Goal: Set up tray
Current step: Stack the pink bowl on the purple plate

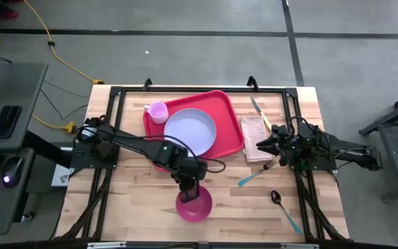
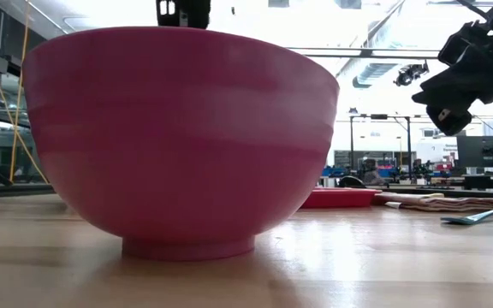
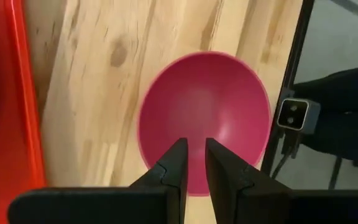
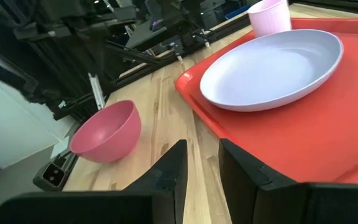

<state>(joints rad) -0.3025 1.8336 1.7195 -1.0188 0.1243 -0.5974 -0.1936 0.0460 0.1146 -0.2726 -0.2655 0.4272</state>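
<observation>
- Two containers matter most: the red tray and a pink bowl.
- Tray lies on the wooden bench, well beyond the left pincer and just beside the right pincer.
- Inside the tray sit a lavender plate, flat near its middle, and a small pink cup upright at the corner farthest from the right pincer; both look empty.
- Pink bowl stands upright on bare wood outside the tray, directly under the left pincer; its hollow shows nothing in it.
- Left pincer hangs over the bowl's rim with a narrow gap between its fingers, gripping nothing.
- Right pincer hovers above the bench at the tray's short side, its fingers slightly parted with nothing between them; the left wrist view shows no contact with the bowl.
- Folded cloth napkin lies beneath the right pincer, between it and the tray; a knife lies beyond it.
- Teal-handled fork and spoon rest on the wood on the near side of the right pincer.
- Bench is pale striped wood with a black frame around it.
- Grey concrete floor surrounds it, with a yellow cable running across; a desk with a mouse and phone stands beyond the left arm.
</observation>
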